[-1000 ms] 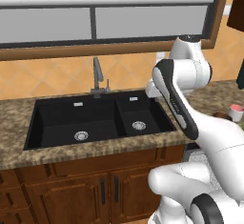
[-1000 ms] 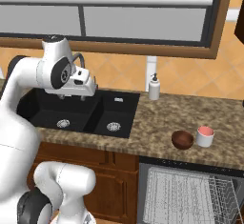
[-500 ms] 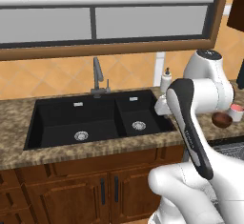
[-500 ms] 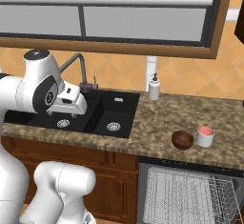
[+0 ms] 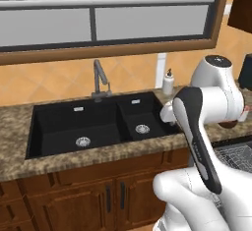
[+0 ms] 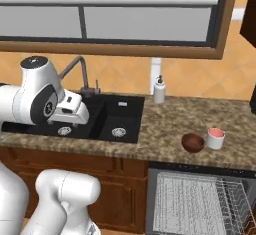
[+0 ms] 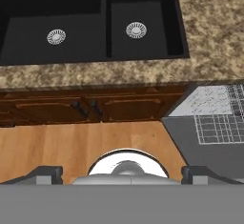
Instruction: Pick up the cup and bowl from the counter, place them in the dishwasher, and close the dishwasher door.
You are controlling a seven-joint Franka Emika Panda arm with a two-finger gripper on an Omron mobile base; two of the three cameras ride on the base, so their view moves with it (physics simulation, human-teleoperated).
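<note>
The dark brown bowl (image 6: 192,142) and the whitish cup (image 6: 215,138) with its pink inside stand side by side on the granite counter (image 6: 170,124), right of the sink. My gripper (image 7: 121,174) is open and empty, its fingertips (image 7: 46,173) wide apart, and it looks down in front of the sink's front edge. The hand (image 6: 70,111) hangs in front of the sink, far left of bowl and cup. The dishwasher (image 6: 200,204) is open, with its wire rack showing below the counter. Its grey door (image 7: 207,157) lies folded down. In the left base view my arm hides most of the bowl (image 5: 228,125).
A black double sink (image 6: 95,121) with a grey faucet (image 6: 80,71) takes up the counter's left part. A white soap bottle (image 6: 159,90) stands at the wall behind. Brown cabinet doors (image 7: 86,109) and wooden floor (image 7: 81,147) lie below the hand.
The arm has swung, with its elbow moving right in the left base view. The hand dropped lower, drew back from the sink and turned downward. Bowl and cup stayed put.
</note>
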